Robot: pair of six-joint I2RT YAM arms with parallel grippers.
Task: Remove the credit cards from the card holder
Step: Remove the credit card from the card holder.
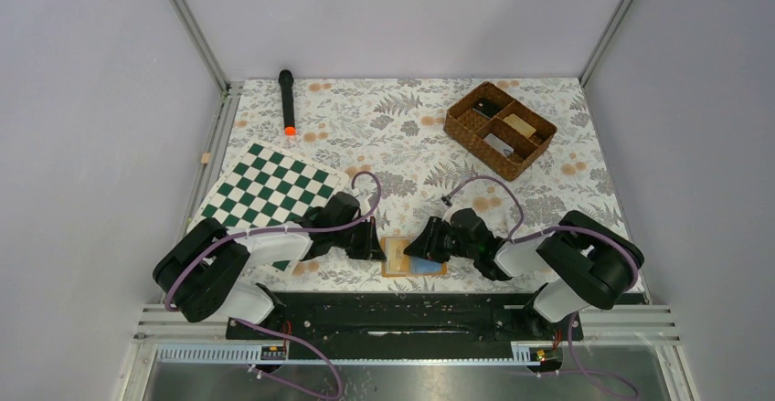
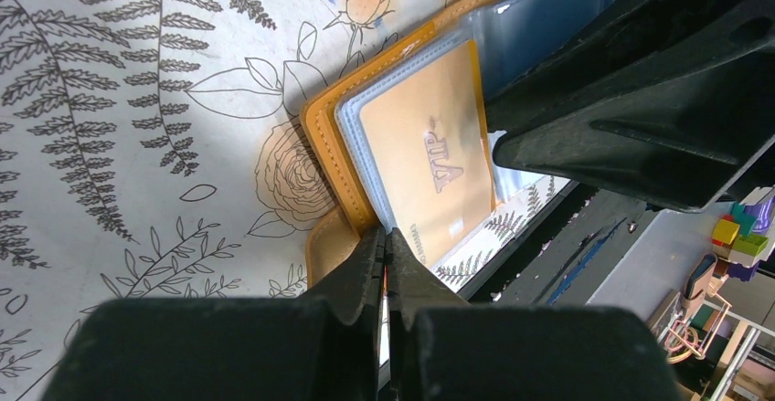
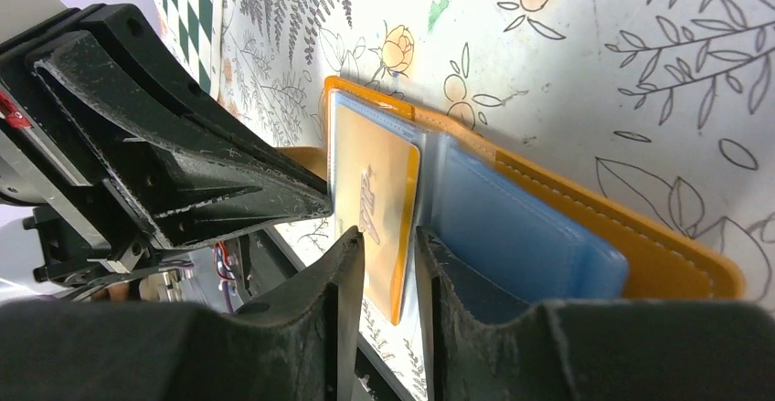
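At the table's 6 o'clock edge, the card holder (image 1: 402, 264) is lying open between both arms. The beige card (image 3: 375, 191), printed "VIP", is lying inside its sleeve, its long axis running 12-to-6. The right gripper (image 3: 387, 238), jaws slightly parted, is reaching over it from 3. The left gripper (image 2: 385, 237), pressed together, is touching the holder's 9 o'clock edge. The light blue card (image 3: 521, 227) is lying sleeved alongside.

Both arms bent low and reached inward toward the card holder (image 2: 322, 131). The left end effector (image 2: 386, 233) sat fully closed at its left edge, and the right end effector (image 3: 391, 241) stood narrowly parted over its middle.
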